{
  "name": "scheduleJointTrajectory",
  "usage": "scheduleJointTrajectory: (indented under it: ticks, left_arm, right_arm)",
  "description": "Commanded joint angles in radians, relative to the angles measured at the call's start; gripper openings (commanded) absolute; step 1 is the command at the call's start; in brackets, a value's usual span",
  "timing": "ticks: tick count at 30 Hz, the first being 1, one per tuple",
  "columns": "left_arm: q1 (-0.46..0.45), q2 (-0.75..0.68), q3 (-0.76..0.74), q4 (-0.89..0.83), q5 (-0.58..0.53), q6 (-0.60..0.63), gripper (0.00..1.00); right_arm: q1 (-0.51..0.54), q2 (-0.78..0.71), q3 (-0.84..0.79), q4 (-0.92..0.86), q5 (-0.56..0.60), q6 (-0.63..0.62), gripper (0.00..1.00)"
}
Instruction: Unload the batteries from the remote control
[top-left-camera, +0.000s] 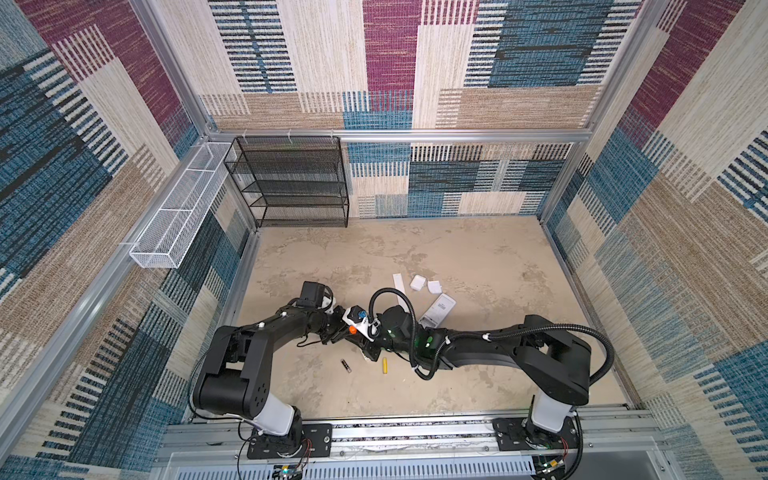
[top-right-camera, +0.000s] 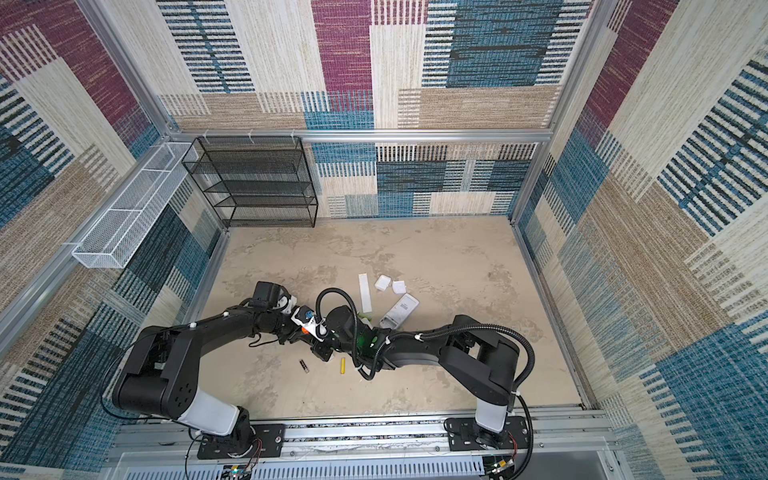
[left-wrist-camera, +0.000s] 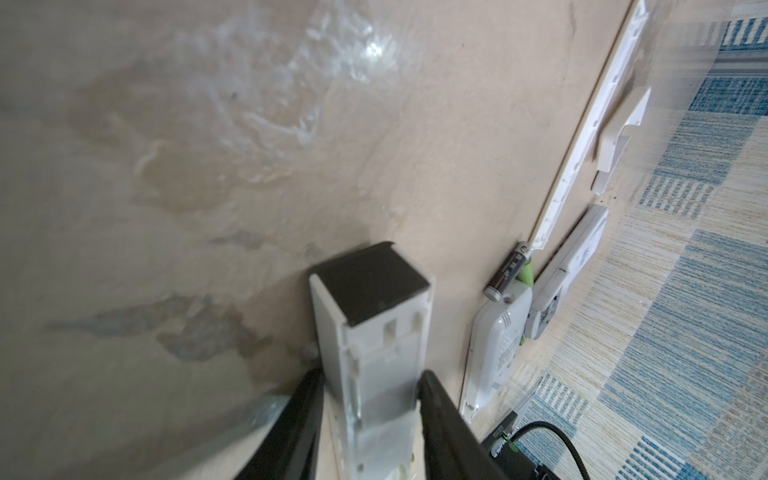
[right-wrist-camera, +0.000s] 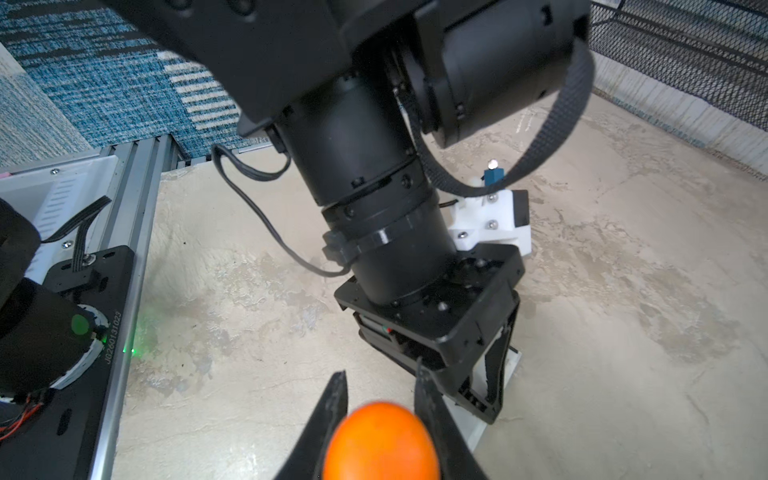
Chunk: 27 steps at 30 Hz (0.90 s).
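Left wrist view: left tool (left-wrist-camera: 370, 374) grips white remote control (left-wrist-camera: 388, 349) near black battery (left-wrist-camera: 508, 272), lime object (left-wrist-camera: 527, 275); right tool (right-wrist-camera: 379, 374) clamps screwdriver (right-wrist-camera: 380, 440).

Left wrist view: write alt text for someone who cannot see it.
Two black fingers of the left gripper bracket a white remote body with a dark end, on a beige table. Beside it, a black battery and a lime green object lie among other white remotes and loose covers.
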Motion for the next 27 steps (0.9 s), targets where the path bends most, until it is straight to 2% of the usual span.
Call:
scheduleJointTrajectory:
  ticks: [1, 12, 27]
  left_arm:
    - [-0.01, 0.047, 0.002, -0.157, -0.148, 0.058, 0.41]
    - [-0.071, 0.157, 0.061, -0.211, -0.167, 0.082, 0.36]
    - [-0.107, 0.196, 0.128, -0.288, -0.225, 0.108, 0.33]
  right_arm:
    - [0.012, 0.003, 0.008, -0.067, 0.026, -0.047, 0.0]
    - [0.064, 0.019, 0.054, -0.126, 0.103, -0.165, 0.0]
    - [0.071, -0.039, 0.057, -0.136, 0.163, -0.174, 0.0]
